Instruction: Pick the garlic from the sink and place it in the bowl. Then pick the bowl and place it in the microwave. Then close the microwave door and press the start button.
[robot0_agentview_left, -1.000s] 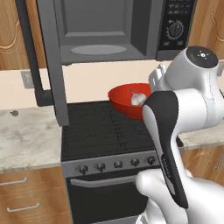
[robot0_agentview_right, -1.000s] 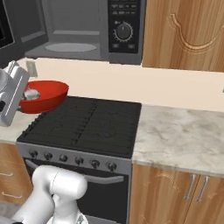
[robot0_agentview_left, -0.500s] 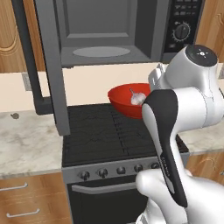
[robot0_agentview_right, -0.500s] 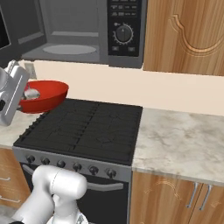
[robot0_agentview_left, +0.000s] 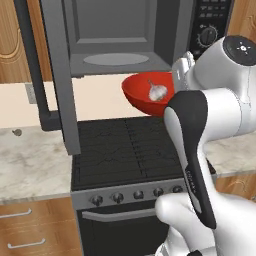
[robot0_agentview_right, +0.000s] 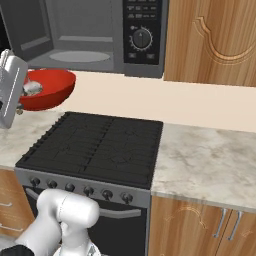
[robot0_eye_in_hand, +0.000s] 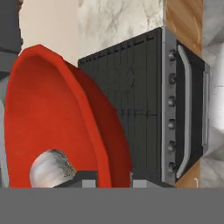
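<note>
The end effector (robot0_eye_in_hand: 113, 178) is clamping the rim of the bowl (robot0_agentview_left: 145, 92), one fingertip inside the wall and one outside, and is carrying it in the air in front of the stove (robot0_agentview_left: 125, 145) and the open microwave (robot0_agentview_left: 120, 35). The garlic (robot0_agentview_left: 157, 91) is lying loose inside the bowl. The bowl is looking rigid and glossy, so a one-sided rim pinch is likely prone to slipping or tilting; keeping it level matters. The garlic is light and round, likely to roll if the bowl tips. The microwave door (robot0_agentview_left: 57, 75) is standing swung open to the left.
</note>
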